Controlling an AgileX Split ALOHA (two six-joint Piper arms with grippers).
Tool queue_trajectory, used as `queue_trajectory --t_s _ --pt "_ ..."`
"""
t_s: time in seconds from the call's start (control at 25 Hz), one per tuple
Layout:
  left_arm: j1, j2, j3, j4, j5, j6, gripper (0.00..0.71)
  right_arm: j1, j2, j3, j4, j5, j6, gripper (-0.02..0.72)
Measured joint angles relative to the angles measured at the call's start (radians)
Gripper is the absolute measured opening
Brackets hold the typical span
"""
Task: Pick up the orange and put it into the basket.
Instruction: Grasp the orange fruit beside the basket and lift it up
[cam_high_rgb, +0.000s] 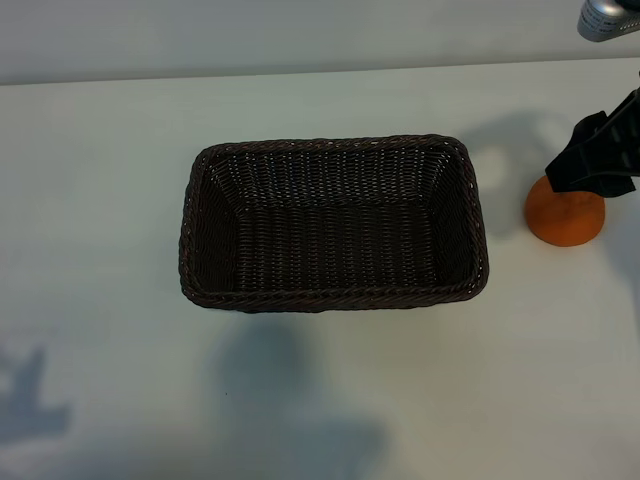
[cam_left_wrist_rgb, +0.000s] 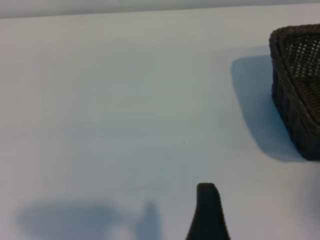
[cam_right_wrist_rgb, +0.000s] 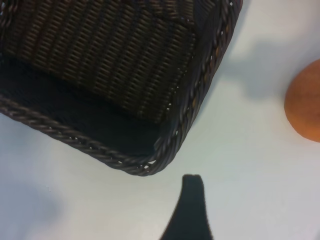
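The orange (cam_high_rgb: 565, 215) lies on the white table to the right of the basket (cam_high_rgb: 470, 215), apart from it. The dark brown wicker basket stands in the middle and holds nothing. My right gripper (cam_high_rgb: 592, 168) hangs well above the height of the orange's top at the exterior view's right edge and hides part of it. In the right wrist view one black finger (cam_right_wrist_rgb: 191, 210) shows, with the orange (cam_right_wrist_rgb: 305, 105) off to one side, the basket corner (cam_right_wrist_rgb: 150, 167) ahead, and nothing between the jaws. The left wrist view has one finger (cam_left_wrist_rgb: 207, 215) over bare table, well clear of the basket (cam_left_wrist_rgb: 295, 100).
The table (cam_high_rgb: 100, 200) runs white and flat all round the basket. Its far edge meets a pale wall at the top of the exterior view. Arm shadows lie at the lower left and below the basket.
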Motion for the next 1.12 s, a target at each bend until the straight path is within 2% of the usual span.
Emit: queue_trajectory --t_s 0.08,0.32,0.48,1.12 --pt "0.000 0.000 -0.011 -0.001 0.032 0.000 0.540 0.000 0.000 0.000 0.000 0.005 0.000 0.593" --pt "0.000 -0.001 -0.041 0.023 0.228 0.000 0.540 0.000 0.000 0.000 0.000 0.009 0.000 0.593" --pt "0.000 -0.002 -0.041 0.025 0.257 0.001 0.540 0.000 0.000 0.000 0.000 0.008 0.000 0.593" --pt "0.000 -0.008 -0.029 0.025 0.250 0.014 0.540 0.000 0.000 -0.001 0.000 0.002 -0.001 0.593"
